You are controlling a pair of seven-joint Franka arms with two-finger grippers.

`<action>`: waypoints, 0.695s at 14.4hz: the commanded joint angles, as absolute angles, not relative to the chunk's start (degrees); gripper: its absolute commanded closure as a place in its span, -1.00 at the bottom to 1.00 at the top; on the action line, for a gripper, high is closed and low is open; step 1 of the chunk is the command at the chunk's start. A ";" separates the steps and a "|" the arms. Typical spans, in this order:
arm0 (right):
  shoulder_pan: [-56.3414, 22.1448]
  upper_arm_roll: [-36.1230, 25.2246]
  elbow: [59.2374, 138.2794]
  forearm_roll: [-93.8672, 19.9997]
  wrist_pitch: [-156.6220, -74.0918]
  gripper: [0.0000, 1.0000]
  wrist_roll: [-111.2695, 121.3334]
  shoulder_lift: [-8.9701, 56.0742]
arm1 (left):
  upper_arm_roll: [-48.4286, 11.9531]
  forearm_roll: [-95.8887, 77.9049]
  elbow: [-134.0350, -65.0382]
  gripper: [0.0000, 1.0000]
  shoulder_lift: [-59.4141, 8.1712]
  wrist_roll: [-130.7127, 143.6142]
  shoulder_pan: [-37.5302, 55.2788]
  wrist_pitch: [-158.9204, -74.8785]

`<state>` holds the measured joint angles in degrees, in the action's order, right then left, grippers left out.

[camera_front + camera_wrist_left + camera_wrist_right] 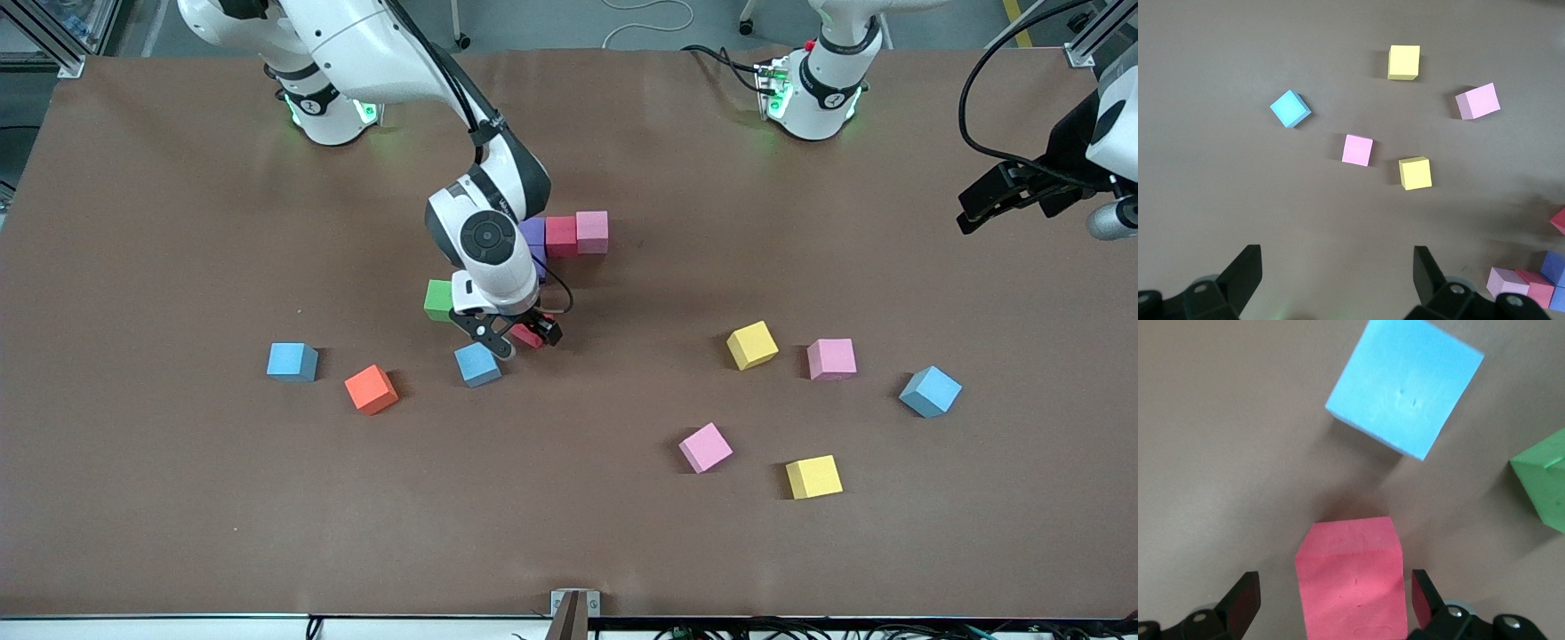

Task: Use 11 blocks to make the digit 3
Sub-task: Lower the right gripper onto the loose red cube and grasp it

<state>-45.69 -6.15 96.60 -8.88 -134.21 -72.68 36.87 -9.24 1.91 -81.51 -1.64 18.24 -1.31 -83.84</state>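
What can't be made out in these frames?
Front view: red block mostly hidden by the right end effector, open around it.
Front view: purple blocks partly hidden by the right arm's wrist.
Right wrist view: edge cuts off green cube.
Left end effector waits over the table's left-arm end, open.

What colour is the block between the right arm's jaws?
Red block, clearest in the right wrist view.

The right arm reaches from its base out over the middle of the worktop, its wrist bent downward. The right gripper (516, 333) hangs low there with its fingers (1241, 603) spread apart, a red block (1353, 583) lying between them, with a gap at each finger. The left arm waits at its end of the worktop. The left gripper (1338, 280) is raised, fingers (1245, 273) wide apart, nothing between them.
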 commanded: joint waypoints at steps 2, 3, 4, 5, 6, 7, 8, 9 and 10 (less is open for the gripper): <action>-46.67 -6.24 97.56 -9.84 -134.91 -1.00 -73.04 37.35 | -9.49 3.08 -81.30 -1.00 -1.58 17.93 -1.49 -83.67; -46.76 -6.24 97.73 -9.84 -134.91 -0.99 -73.04 37.35 | -9.49 2.99 -81.30 -1.00 -1.58 17.93 -1.49 -83.67; -47.02 -6.33 97.82 -9.84 -134.91 -0.90 -73.04 37.35 | -9.49 3.08 -81.30 -1.00 -1.67 17.93 -1.41 -83.67; -47.02 -6.33 97.82 -9.84 -134.74 -0.84 -73.04 37.35 | -9.49 2.99 -81.30 -1.00 -1.67 17.93 -1.41 -83.67; -46.93 -6.33 97.82 -9.84 -134.65 -0.84 -73.04 37.27 | -9.49 2.99 -81.30 -1.00 -1.58 17.93 -1.41 -83.58; -46.93 -6.33 97.82 -9.76 -134.74 -0.82 -72.86 37.27 | -9.58 2.99 -81.30 -1.00 -1.58 17.93 -1.41 -83.58; -46.93 -6.33 97.82 -9.76 -134.74 -0.72 -72.69 37.27 | -9.49 2.99 -81.30 -1.00 -1.50 17.93 -1.41 -83.58; -47.02 -6.33 97.82 -9.49 -134.82 -0.55 -72.69 37.35 | -9.58 2.99 -81.30 -1.00 -1.49 17.93 -1.41 -83.58; -47.11 -6.42 97.82 -9.06 -134.82 -0.14 -72.42 37.27 | -9.58 2.99 -81.30 -1.00 -1.41 17.84 -1.41 -83.58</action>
